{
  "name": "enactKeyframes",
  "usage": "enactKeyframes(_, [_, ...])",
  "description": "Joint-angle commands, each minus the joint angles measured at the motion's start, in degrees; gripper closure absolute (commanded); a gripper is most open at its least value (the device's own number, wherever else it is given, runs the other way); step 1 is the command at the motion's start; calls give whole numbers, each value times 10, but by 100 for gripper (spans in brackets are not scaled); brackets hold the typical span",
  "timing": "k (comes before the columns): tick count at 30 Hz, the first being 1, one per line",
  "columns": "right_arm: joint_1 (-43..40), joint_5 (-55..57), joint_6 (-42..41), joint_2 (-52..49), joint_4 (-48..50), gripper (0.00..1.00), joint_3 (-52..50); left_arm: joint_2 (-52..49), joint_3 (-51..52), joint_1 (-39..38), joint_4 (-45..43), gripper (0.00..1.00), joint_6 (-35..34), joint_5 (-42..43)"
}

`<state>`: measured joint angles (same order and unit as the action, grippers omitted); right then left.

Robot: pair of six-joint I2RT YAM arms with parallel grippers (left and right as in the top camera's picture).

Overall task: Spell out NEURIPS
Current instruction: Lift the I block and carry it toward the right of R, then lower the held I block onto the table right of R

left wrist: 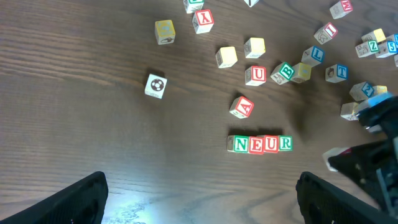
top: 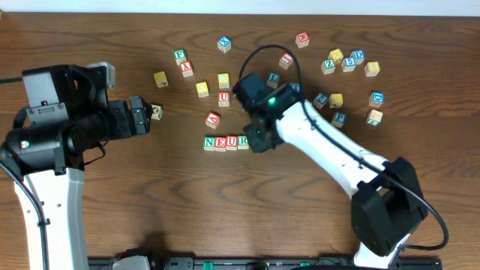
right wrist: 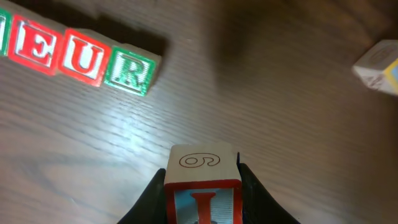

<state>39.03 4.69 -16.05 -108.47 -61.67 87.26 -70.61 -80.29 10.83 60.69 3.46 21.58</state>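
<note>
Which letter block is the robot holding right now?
The I cube, pinched in the right gripper beside the R end of the NEUR row. Every other block lies loose on the table.

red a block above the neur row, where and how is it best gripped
Grip the red A block by two opposite side faces, coming straight down from above. It lies flat with clear wood on every side, but turned askew to the NEUR row, so rotate the jaws to match its faces.

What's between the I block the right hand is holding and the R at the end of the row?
Nothing; the right wrist view shows only bare table between the I block and the R block.
</note>
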Motion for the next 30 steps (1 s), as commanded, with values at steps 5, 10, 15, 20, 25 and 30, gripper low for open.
enactKeyframes(5, [37, 72, -131, 9, 16, 99, -36, 3, -9, 2, 1, 5, 6, 4])
enactKeyframes(10, [38, 99, -175, 9, 16, 99, -39, 3, -9, 2, 1, 5, 6, 4])
enactKeyframes(15, [38, 117, -202, 9, 18, 99, -43, 3, -9, 2, 1, 5, 6, 4])
enactKeyframes(20, [37, 124, -209, 9, 43, 99, -53, 3, -9, 2, 1, 5, 6, 4])
enactKeyframes(25, [37, 117, -251, 9, 90, 99, -80, 3, -9, 2, 1, 5, 6, 4])
enactKeyframes(30, [37, 82, -262, 9, 120, 99, -85, 3, -9, 2, 1, 5, 6, 4])
